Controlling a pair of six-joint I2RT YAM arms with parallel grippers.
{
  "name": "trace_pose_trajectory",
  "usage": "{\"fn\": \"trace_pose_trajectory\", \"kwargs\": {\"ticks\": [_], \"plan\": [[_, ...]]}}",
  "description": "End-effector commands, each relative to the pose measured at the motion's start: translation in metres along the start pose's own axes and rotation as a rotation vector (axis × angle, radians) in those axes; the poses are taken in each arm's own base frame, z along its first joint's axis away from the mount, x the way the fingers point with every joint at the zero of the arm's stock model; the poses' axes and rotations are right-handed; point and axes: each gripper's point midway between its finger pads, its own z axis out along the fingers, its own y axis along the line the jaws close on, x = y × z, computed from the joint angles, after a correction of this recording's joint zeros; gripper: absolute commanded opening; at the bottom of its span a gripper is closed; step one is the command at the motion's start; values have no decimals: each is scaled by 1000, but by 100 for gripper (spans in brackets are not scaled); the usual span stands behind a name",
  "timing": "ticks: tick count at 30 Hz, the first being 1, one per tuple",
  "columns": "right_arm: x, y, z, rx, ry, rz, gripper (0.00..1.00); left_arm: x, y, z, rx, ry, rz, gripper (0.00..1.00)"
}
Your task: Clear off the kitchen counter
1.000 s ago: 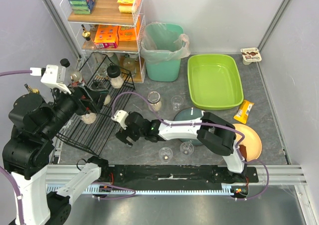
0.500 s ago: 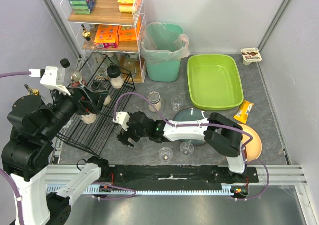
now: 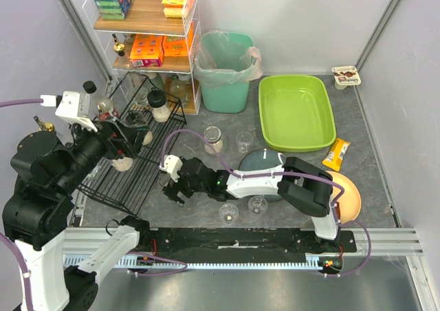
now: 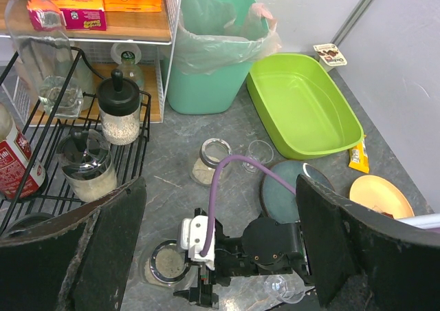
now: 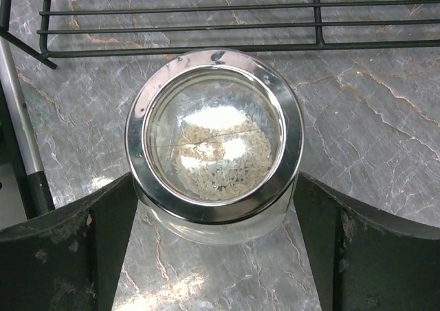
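Wide apart, the right fingers (image 5: 62, 249) have just slid astride the jar (image 5: 214, 142) near the surface's (image 3: 350, 118) left edge, ready to grip; the left fingers (image 4: 103, 249) gape too.

Mottled dark-grey worktop (image 3: 375, 129), crowded with kitchenware.
On it stand a black wire rack (image 3: 130, 180), a teal bin (image 3: 225, 94), a lime-green tub (image 3: 295, 115), two glass jars (image 3: 213, 140) (image 5: 214, 135) and three clear cups (image 3: 244, 142); a dark plate (image 3: 261, 161), an orange plate (image 3: 347, 194) and a snack packet (image 3: 337, 153) lie to the right.

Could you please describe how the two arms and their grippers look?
Both arms have black joints and white links: left arm, right arm. Purple cables loop along them, and white camera blocks sit at the wrists. The left gripper and right gripper carry broad dark jaws.
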Motion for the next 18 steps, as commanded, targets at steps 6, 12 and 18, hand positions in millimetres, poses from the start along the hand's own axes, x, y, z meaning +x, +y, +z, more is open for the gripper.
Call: {"fn": "trace_pose_trajectory", "kwargs": {"ticks": [6,12,18], "plan": [[-17,-6,5,42,-94,35,82,-6,1,0,1,-25,42,94],[-34,-6,2,50,-111,39,50,-10,-1,-3,6,-39,41,94],[-74,-6,-14,53,-199,16,42,-15,-3,-8,15,-57,40,94]]}}
